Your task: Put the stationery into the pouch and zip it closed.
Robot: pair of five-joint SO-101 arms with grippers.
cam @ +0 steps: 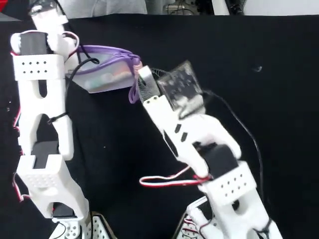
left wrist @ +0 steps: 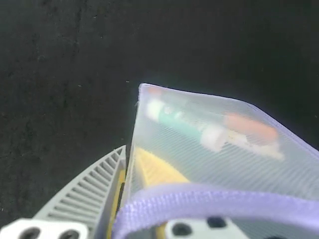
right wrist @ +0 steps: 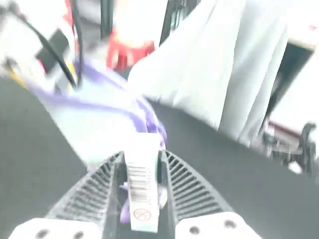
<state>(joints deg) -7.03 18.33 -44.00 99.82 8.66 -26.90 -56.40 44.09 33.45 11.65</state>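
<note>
Black table (cam: 279, 99); white fabric (right wrist: 214, 64) hanging behind; blurred red object (right wrist: 128, 50).

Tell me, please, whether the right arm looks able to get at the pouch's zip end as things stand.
Likely yes: the right claw is at that end of the pouch, shut on its white tag beside the purple zip band.

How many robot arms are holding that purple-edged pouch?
2. The left arm holds one end of the pouch, with its jaws shut on it. The right arm pinches the white tag at the opposite end.
</note>
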